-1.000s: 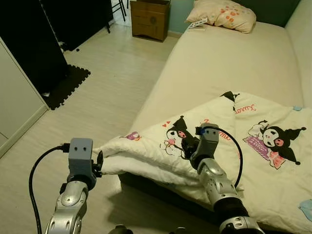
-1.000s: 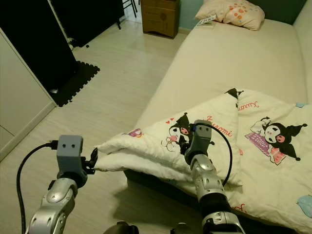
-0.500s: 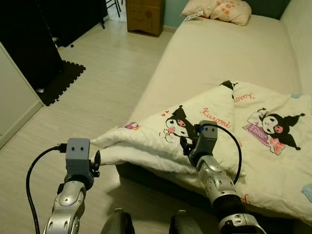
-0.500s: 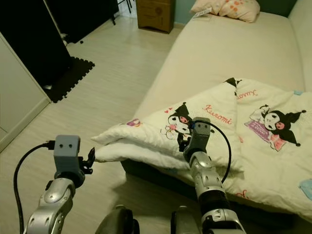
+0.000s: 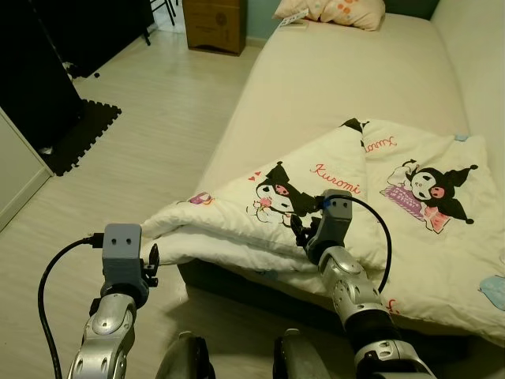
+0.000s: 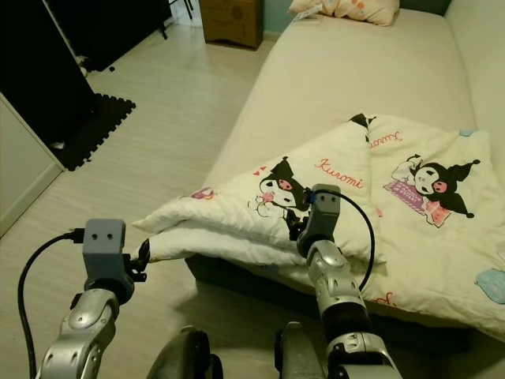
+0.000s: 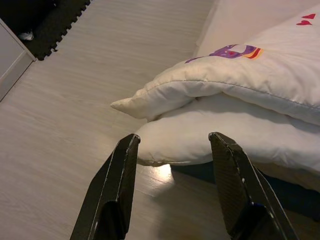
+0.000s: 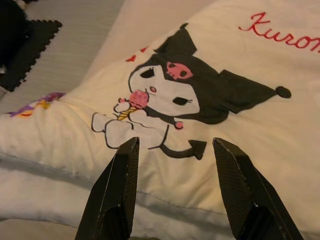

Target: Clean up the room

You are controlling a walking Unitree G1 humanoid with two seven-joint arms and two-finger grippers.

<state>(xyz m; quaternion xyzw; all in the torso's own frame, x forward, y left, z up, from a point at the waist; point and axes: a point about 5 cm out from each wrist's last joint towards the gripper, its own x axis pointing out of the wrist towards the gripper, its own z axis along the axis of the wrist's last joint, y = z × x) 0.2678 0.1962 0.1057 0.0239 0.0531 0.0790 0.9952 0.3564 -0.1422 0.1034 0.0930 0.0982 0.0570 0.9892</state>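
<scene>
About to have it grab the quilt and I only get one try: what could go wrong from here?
1. The left gripper is open at the quilt corner overhanging the floor; a shallow pinch may slip off the puffy fold.
2. The right gripper, open over the printed top layer, might catch that layer alone and unfold it.

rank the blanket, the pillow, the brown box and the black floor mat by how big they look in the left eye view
1. blanket, by far the largest
2. black floor mat
3. pillow and brown box look alike; both sit far back and are cut off at the top, so unsure.
</scene>
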